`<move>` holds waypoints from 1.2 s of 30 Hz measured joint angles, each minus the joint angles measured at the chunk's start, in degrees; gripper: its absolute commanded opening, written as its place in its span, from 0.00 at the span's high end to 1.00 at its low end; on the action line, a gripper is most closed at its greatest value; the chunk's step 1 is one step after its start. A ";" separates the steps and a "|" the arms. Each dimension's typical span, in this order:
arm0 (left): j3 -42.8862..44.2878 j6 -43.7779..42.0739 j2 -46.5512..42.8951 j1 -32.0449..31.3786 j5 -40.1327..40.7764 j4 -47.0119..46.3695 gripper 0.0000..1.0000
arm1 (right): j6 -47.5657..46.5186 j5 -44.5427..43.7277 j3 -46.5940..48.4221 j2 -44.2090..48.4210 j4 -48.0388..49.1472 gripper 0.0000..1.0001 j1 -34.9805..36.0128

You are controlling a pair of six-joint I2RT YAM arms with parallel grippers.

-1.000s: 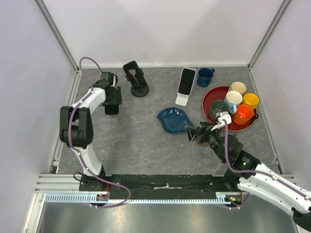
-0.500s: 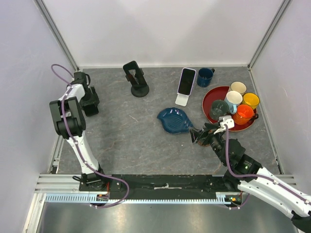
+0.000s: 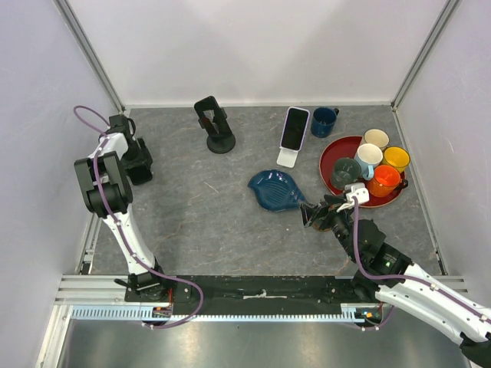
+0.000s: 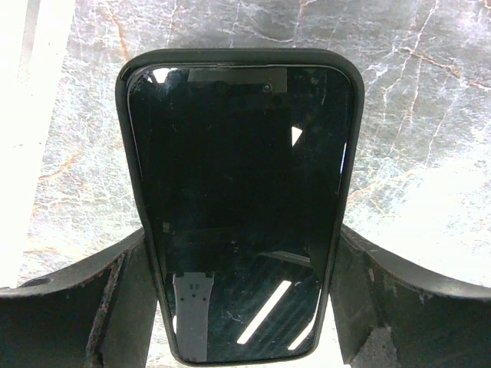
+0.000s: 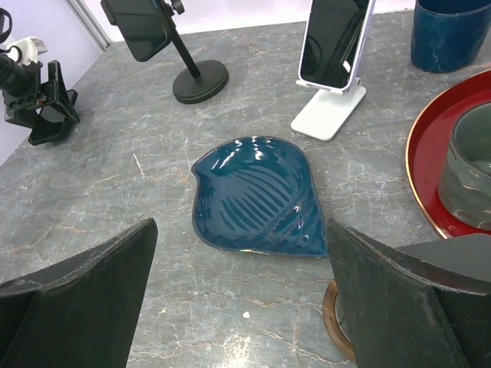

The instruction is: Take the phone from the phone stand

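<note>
My left gripper [image 3: 139, 162] is at the far left edge of the table, shut on a black phone [image 4: 238, 169]; its dark fingers [image 4: 123, 299] press the phone's long edges just above the marble. It also shows in the right wrist view [image 5: 42, 103]. The black phone stand [image 3: 215, 126] stands at the back with its clamp bare. A second phone [image 3: 294, 126] leans in a white stand [image 3: 287, 158]. My right gripper [image 3: 311, 213] is open and empty beside the blue leaf-shaped dish [image 3: 276, 189].
A red tray [image 3: 328, 157] at the right holds several mugs. A navy mug [image 3: 324, 120] stands behind it. The left wall and rail lie close to my left gripper. A brown ring [image 5: 334, 322] lies under my right finger.
My left arm has swung from near the black stand out to the table's left edge, carrying the black phone. My right gripper has barely moved.
</note>
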State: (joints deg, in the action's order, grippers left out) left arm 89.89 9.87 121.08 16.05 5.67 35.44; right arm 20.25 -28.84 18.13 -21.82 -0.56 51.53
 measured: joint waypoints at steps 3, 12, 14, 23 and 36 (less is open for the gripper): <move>0.00 0.00 0.02 0.00 -0.04 0.00 0.46 | 0.00 -0.26 0.00 -0.13 0.00 0.02 0.00; 0.00 0.09 0.02 0.00 -0.07 0.00 0.16 | -0.02 -1.01 -0.02 -0.37 0.02 0.02 0.00; 0.00 0.13 0.02 0.00 -0.02 0.02 0.10 | -0.02 -1.07 -0.13 -0.37 0.00 0.02 0.00; 0.00 0.22 0.02 0.17 0.15 0.04 0.00 | 0.00 -1.09 -0.68 0.42 -0.17 0.02 0.00; -2.75 2.91 -3.69 -0.24 -0.42 0.72 0.00 | 0.28 -1.18 -0.70 1.33 -2.12 0.02 0.00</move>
State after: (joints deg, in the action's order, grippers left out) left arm 87.13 12.78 117.38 15.81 5.26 36.16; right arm 20.53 -30.02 17.43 -20.49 -2.68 51.53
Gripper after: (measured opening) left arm 0.994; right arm 0.982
